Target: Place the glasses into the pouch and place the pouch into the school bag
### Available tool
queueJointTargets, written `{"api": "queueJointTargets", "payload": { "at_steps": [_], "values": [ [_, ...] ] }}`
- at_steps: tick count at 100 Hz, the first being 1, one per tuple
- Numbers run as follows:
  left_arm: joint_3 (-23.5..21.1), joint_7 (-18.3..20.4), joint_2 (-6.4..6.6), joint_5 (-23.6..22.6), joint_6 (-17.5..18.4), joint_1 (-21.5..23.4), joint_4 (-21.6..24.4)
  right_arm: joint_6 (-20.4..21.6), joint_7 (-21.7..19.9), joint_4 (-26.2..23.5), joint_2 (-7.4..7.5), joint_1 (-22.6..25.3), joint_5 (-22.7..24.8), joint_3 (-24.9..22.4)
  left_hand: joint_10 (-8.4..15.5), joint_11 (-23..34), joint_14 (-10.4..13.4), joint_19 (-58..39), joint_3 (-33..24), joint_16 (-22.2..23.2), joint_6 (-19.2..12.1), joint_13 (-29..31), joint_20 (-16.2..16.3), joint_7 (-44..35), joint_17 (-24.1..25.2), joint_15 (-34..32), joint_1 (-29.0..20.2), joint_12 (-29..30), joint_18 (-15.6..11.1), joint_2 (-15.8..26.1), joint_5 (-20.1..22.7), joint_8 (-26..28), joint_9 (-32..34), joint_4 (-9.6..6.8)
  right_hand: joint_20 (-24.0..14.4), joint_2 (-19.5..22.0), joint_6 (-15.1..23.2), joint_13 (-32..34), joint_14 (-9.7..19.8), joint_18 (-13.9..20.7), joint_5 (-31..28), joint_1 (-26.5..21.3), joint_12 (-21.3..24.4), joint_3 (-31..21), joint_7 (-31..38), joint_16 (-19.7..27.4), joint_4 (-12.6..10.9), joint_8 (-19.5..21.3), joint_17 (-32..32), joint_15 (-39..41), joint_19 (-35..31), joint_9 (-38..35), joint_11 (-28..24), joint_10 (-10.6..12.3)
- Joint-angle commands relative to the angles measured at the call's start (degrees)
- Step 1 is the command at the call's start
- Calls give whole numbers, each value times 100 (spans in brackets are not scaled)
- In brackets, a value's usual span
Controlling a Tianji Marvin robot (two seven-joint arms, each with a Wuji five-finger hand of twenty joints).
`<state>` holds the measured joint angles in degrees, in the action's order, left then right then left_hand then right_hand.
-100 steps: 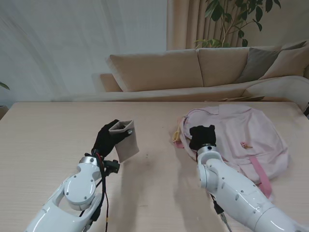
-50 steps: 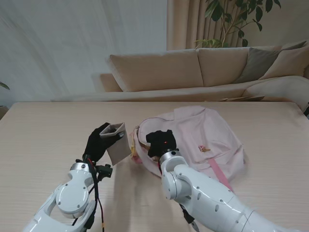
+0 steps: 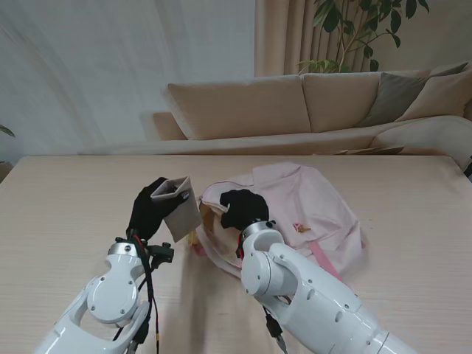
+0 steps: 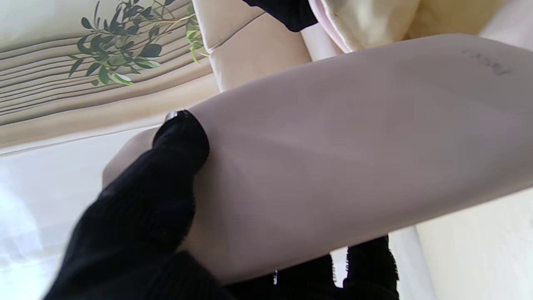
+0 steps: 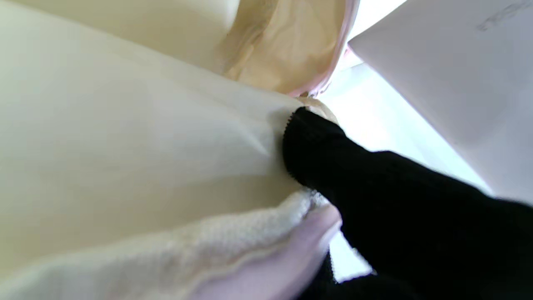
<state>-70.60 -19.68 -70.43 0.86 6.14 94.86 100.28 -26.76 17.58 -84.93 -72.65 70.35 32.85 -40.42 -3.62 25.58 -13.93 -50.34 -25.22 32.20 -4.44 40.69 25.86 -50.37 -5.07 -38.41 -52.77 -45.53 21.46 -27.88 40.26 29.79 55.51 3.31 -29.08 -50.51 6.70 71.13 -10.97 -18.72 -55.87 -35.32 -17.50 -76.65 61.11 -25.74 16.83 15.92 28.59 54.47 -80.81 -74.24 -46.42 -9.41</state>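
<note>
a pale wooden table (image 3: 66,192) fills the stand view, its far edge backed by a beige sofa (image 3: 295,103), a curtain and a leafy plant (image 3: 354,29). on the surface, right of centre and closer to the far edge than to the near one, lies the pink school bag (image 3: 310,203), slumped flat with its opened mouth turned to the robot's left and a pale yellow lining (image 5: 125,146) showing inside. the right hand (image 3: 243,209), in a black glove, is clenched on the bag's rim at that mouth; the right wrist view shows a gloved finger (image 5: 333,158) pressed against the lining beside a strip of white mesh and pink trim, lifting the edge. just to the left of the bag's mouth, held clear of the table, the taupe pouch (image 3: 177,206) hangs tilted, its open top facing up. the left hand (image 3: 147,214), also gloved in black, is clamped on the pouch, thumb (image 4: 179,141) on one flat face and the other fingers wrapped behind it, as the left wrist view shows at close range. the pouch and the bag's mouth sit just beside each other; whether they touch cannot be told. the glasses cannot be made out in any view; the inside of the pouch is hidden.
</note>
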Motion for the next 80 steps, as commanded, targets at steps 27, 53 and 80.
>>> {"api": "queueJointTargets", "payload": {
  "at_steps": [27,53,80],
  "values": [
    [605,-136,-226,77,343,-775,-635,-251,-139,4,-69,-324,-369,-266,623,-361,426,39,104,147,-1153,-27,-10,-357,275,-117,-87,-261,-265,238,322,359,333,181,-130,80,14,351,-137,-139,-76,-299,-164,-255,132,-32,136,177,-60,212,-218,-297,-184,-331],
    [861,-127,-258,-121,569,-1051,-1237,-508,-154,178,-193,-538,-754,-302,757,-607,554,4,-262,158,-1585,-110,-5,-386,369,-160,101,-298,-433,17,417,456,467,254,-160,183,-52,344,-214,-157,-35,-368,-178,-174,117,10,116,234,-123,193,-237,-257,-182,-385],
    [1069,171,-194,-321,600,-1164,-1608,-608,-270,152,-191,-595,-864,-311,716,-684,549,119,-568,173,-1511,-63,-60,-390,633,-247,208,-339,-421,-99,525,387,604,328,-220,231,8,271,-273,-165,-23,-400,-173,-83,103,34,94,299,-140,199,-315,-209,-198,-408]
  ]
}}
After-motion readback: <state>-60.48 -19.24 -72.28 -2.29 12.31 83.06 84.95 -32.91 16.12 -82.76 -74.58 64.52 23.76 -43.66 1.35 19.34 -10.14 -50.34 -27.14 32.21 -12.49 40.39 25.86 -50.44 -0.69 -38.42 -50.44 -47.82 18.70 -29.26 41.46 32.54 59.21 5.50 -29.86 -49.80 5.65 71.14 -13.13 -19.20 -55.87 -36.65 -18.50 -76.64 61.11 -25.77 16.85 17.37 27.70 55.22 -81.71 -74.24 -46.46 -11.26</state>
